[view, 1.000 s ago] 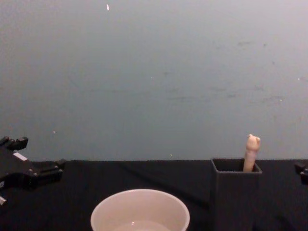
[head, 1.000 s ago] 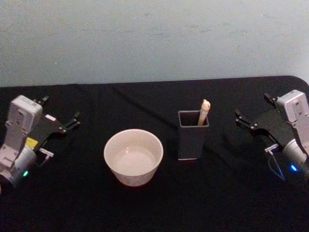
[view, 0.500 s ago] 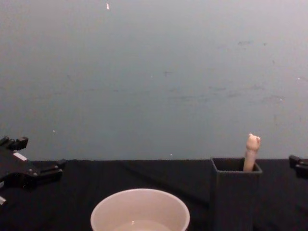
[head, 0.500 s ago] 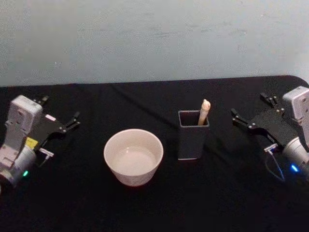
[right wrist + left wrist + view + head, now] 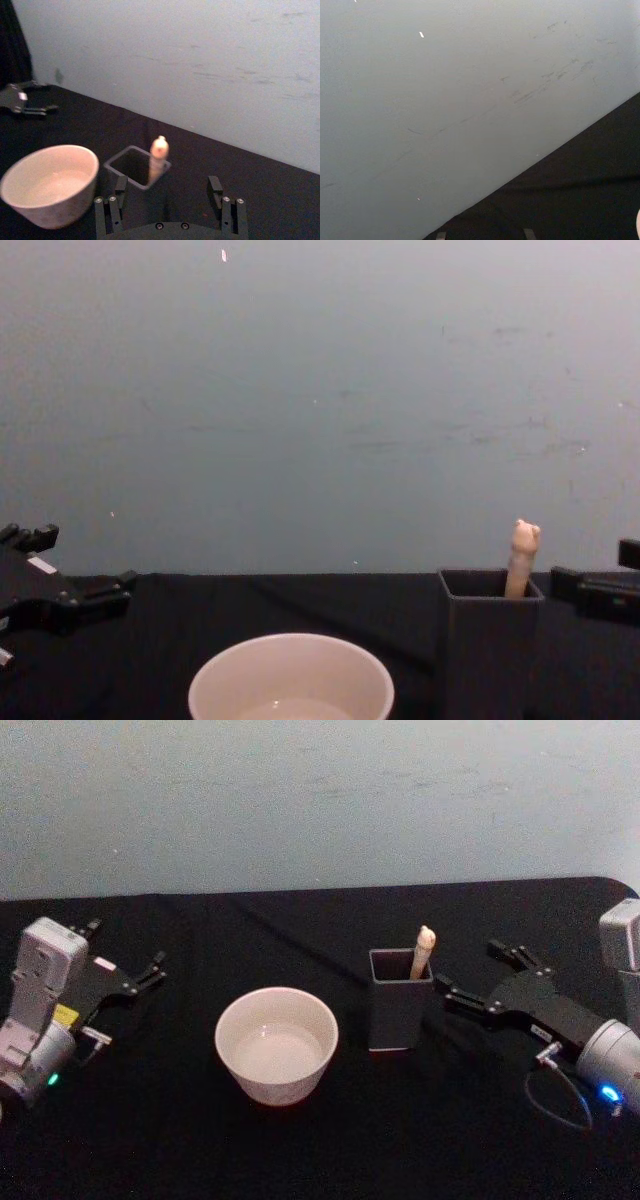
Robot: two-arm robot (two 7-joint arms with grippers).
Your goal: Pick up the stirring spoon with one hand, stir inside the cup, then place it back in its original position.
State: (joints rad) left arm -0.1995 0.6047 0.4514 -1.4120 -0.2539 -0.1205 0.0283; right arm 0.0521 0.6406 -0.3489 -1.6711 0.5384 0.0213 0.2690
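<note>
Black cloth covers the bench [image 5: 300, 1150], and on it the job looks barely begun. The spoon [image 5: 424, 948] stands in the dark grey holder [image 5: 398, 1020], its pale handle with the little bear head poking above the back right corner of the square mouth, leaning a touch. Nothing is touching it. The cream cup [image 5: 275, 1088] sits just beside the holder on the robot's left, a small gap between them, and there may be a little clear liquid in the bottom, though I can't be sure.

The right tool [image 5: 467, 967] is reaching in low from the right, close to the holder's right side, its two fingers spread wide and gripping nothing. From its wrist, the spoon handle [image 5: 159, 150] lines up ahead in the gap between the two fingers [image 5: 109, 210], with the holder [image 5: 112, 165] and cup [image 5: 30, 210] beyond. From the chest, it [image 5: 600, 590] sits at about the height of the holder's rim, just short of the bear head [image 5: 524, 532].

The left tool [image 5: 125, 948] rests parked at the far left of the bench, well apart from the cup, fingers also spread and empty.

By my reckoning everything is left to do: closing on the handle, lifting the spoon out, stirring in the cup, and returning it to the holder.
</note>
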